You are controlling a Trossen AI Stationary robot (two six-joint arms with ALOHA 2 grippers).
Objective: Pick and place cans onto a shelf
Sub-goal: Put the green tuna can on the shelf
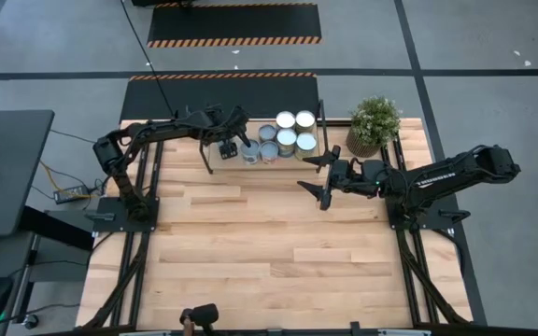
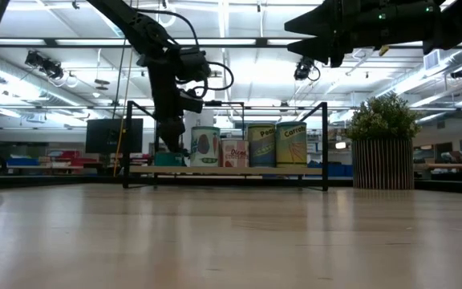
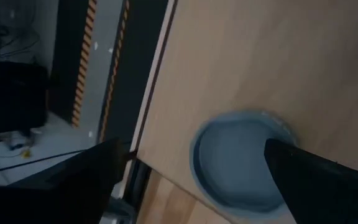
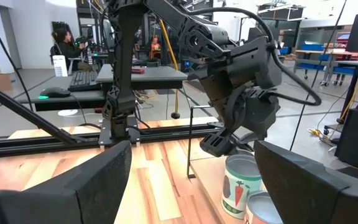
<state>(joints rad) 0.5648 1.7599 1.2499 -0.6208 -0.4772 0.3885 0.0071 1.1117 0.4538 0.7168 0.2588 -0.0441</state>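
Note:
The shelf [image 2: 231, 170] stands at the table's far middle and bears several cans [image 1: 288, 135] side by side. My left gripper [image 1: 227, 147] hangs open over the row's left end, slanting down. Its fingers hang just above a low can with a bluish top [image 3: 238, 165], which rests with its base on the shelf board [image 3: 241, 56]. In the low view this can [image 2: 167, 159] shows just under the fingers, left of a taller labelled can [image 2: 205, 146]. I see no touch. My right gripper [image 1: 304, 173] is held open and level above the table, right of the shelf, with nothing between its fingers.
A potted plant [image 1: 374, 121] stands at the far right, beside the shelf. The shelf's black posts [image 2: 325, 144] rise at its corners. The wooden tabletop [image 1: 269, 252] stretches bare toward the near edge. A person sits at a desk [image 4: 64, 43] beyond the table.

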